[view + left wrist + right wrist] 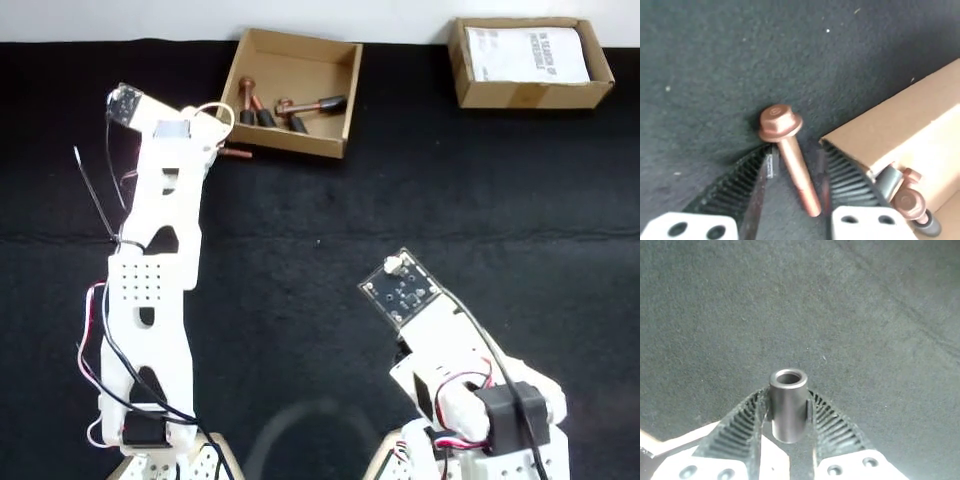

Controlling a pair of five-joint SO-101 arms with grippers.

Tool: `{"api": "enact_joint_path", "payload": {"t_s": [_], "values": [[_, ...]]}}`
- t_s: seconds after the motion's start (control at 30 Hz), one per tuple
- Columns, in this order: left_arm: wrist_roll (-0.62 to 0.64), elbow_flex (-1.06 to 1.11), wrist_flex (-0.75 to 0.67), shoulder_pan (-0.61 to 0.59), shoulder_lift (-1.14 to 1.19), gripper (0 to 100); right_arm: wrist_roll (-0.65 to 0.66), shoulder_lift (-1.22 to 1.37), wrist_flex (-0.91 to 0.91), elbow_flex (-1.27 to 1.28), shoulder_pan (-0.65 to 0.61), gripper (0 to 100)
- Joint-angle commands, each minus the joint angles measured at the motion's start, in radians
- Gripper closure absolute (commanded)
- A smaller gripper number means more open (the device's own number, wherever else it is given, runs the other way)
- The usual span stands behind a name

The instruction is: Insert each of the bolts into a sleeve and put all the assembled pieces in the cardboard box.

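A copper bolt (790, 160) with a flanged hex head lies on the black mat, just outside the cardboard box (905, 135). My left gripper (795, 146) is open astride it, with a gap on either side of the shank. From above, this bolt (237, 153) sticks out beside the box's front left corner, under the left arm (165, 200). Several bolts fitted into dark sleeves (290, 108) lie inside the box. My right gripper (788, 392) is shut on a dark grey sleeve (788, 405), its open bore facing away from the wrist, above bare mat.
A second cardboard box (470, 85) holding a printed sheet stands at the back right. The right arm (440, 350) sits folded low at the front right. Black mat (450, 190) covers the table between the arms and the boxes.
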Motion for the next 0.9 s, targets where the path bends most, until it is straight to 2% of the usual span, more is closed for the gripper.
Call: {"api": "enact_joint_path", "payload": {"t_s": [0.0, 0.23, 0.43, 0.63, 0.77, 0.87], "values": [[-0.074, -0.120, 0.044, -0.007, 0.042, 100, 0.000, -0.005, -0.038, 0.007, 0.010, 99.1], [-0.101, -0.280, 0.176, 0.024, 0.111, 99, -0.002, -0.005, -0.081, 0.010, 0.012, 99.1], [-0.325, -0.367, 0.310, 0.099, 0.113, 99, -0.002, -0.013, -0.180, 0.139, 0.059, 99.1], [-0.594, -0.665, 0.528, 0.183, 0.113, 99, -0.008, -0.013, -0.521, 0.291, 0.262, 99.1], [-0.723, -0.700, 0.591, 0.217, 0.042, 99, -0.012, -0.013, -0.757, 0.400, 0.286, 99.1], [-0.764, -0.700, 0.657, 0.223, -0.027, 99, -0.110, -0.013, -0.885, 0.453, 0.286, 99.1]]}}
